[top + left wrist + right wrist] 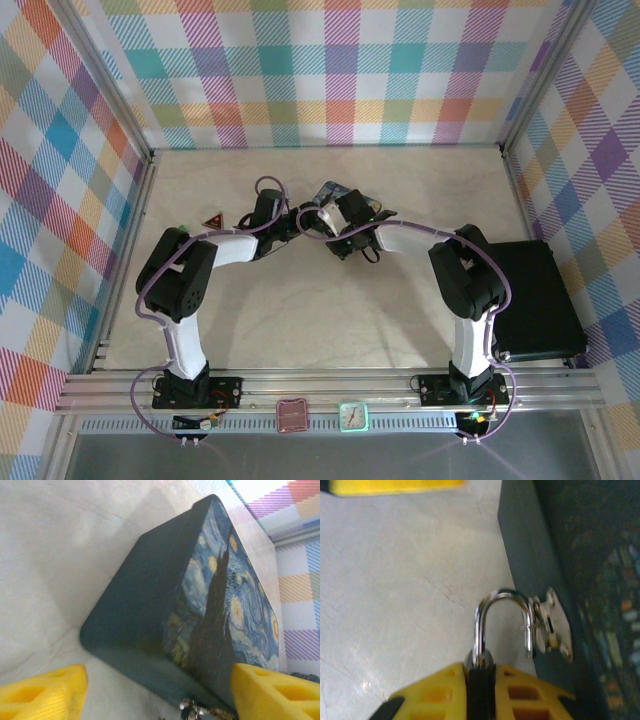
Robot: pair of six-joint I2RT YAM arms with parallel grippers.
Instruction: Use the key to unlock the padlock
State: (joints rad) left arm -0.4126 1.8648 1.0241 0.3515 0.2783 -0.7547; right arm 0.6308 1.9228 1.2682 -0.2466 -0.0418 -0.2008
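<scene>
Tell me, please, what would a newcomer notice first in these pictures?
The blue starry-night tin lies on the pale table, just ahead of the open left gripper. In the right wrist view, the right gripper pinches the padlock, whose silver shackle seems to pass through the metal hasp on the tin's side. From above, bright checked walls surround the table.
</scene>
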